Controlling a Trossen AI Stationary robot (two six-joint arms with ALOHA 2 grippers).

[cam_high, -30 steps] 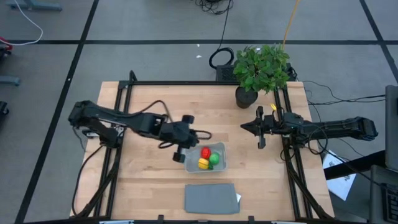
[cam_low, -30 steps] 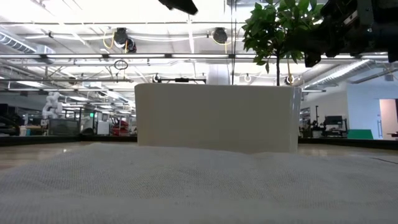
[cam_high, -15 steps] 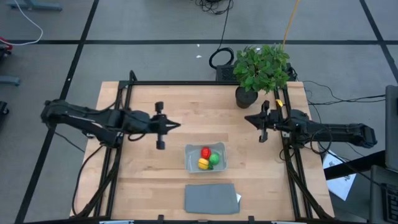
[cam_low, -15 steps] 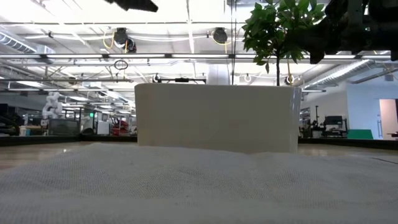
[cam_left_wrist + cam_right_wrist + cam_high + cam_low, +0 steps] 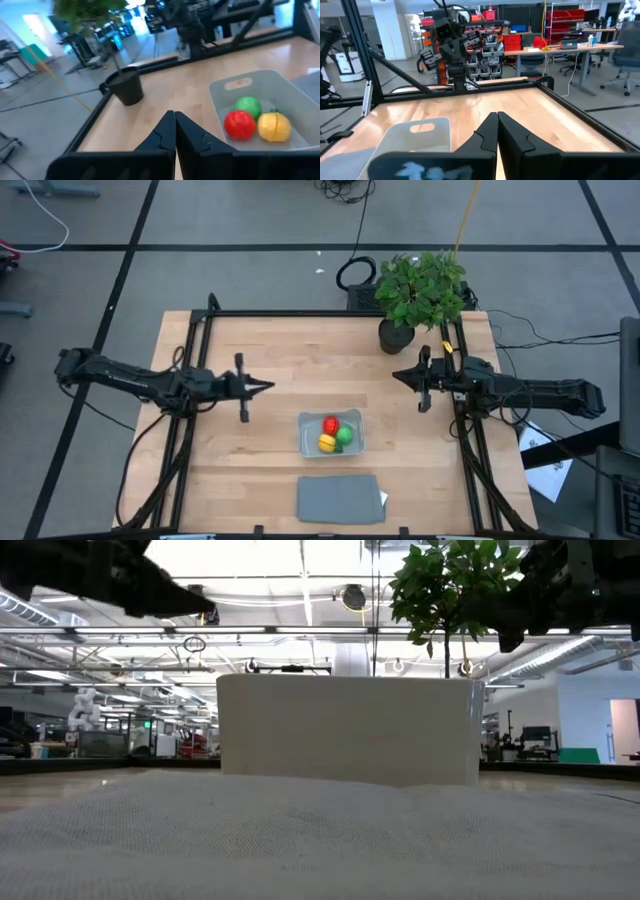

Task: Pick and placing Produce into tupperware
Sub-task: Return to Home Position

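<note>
The left gripper (image 5: 262, 386), fingers pressed together and empty, had pulled back from the tupperware (image 5: 303, 435) to its 10 o'clock, the right gripper (image 5: 398, 376), likewise closed, waiting at 2 o'clock; tomato (image 5: 331, 425), avocado (image 5: 345, 436) and yellow bell pepper lay inside, so packing looked finished.

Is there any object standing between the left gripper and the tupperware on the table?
Nothing visible does. Only bare table lies between the left gripper, shut, and the tupperware. The lid lies on the tupperware's other side, and the potted plant stands near the right gripper.
</note>
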